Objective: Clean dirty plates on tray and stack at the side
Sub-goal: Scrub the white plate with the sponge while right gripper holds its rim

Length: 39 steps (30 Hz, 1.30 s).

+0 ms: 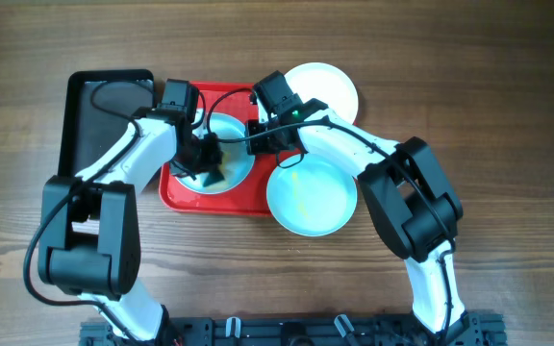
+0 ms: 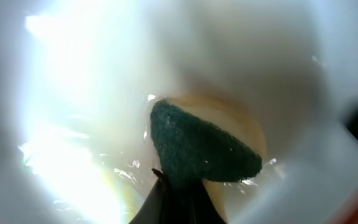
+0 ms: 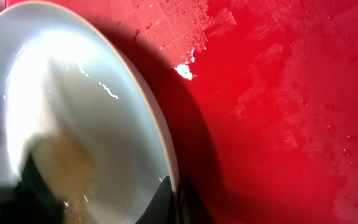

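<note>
Left hand (image 1: 205, 165), seen from overhead, is clenched on a green sponge (image 1: 212, 177) pressed into the pale plate (image 1: 239, 159). That plate lies inside the red tray (image 1: 186, 195), near the tray's middle. Right hand (image 1: 261, 135) is pinched onto the plate's rim on the side toward the tray's right edge, so the plate sits between the two hands. A white plate (image 1: 325, 88) lies off the tray's far right corner and an aqua plate (image 1: 311, 200) off its near right corner, both on the surface.

From the left wrist, the sponge (image 2: 197, 149) juts from the closed fingers onto the wet, glaring plate, over a yellowish smear.

From the right wrist, the closed fingers nip the rim above the wet tray (image 3: 278, 93). Whether the rim is lifted I cannot tell.

Stacking, I judge, goes rightward off the tray, and the right arm is the nearer.
</note>
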Each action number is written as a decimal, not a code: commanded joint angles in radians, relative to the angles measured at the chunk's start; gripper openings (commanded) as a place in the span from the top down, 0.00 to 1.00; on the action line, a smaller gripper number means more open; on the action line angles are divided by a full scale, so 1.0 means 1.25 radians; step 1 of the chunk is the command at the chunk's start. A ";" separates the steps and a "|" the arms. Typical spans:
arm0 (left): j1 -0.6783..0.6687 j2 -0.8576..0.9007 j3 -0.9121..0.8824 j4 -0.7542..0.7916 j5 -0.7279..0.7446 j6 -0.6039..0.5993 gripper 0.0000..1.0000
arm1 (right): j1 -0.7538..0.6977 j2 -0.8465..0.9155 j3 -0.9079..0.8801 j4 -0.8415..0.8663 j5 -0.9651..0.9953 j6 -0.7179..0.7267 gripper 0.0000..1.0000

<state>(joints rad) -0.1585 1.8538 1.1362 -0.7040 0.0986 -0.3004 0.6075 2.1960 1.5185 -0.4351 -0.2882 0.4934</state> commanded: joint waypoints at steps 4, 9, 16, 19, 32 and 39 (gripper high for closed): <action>0.011 0.040 -0.025 0.065 -0.386 -0.063 0.96 | -0.010 0.016 0.009 -0.009 0.014 0.005 0.96; -0.006 0.040 -0.025 0.119 -0.385 -0.062 0.96 | -0.010 0.016 0.009 -0.009 0.015 0.005 0.96; -0.040 0.040 -0.025 0.232 -0.269 -0.020 0.96 | -0.010 0.016 0.009 -0.010 0.015 0.004 0.96; -0.054 0.040 -0.025 0.267 -0.099 0.054 0.96 | -0.010 0.016 0.009 -0.011 0.015 0.003 0.96; -0.017 0.040 -0.025 0.107 0.292 0.154 0.96 | -0.010 0.016 0.009 -0.022 0.015 0.002 0.96; 0.060 0.040 -0.020 -0.014 0.102 0.069 0.96 | -0.010 0.016 0.009 -0.025 0.014 0.003 0.96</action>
<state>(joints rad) -0.1345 1.8740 1.1252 -0.6472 0.3908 -0.1421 0.5888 2.1956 1.5211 -0.4629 -0.2764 0.4961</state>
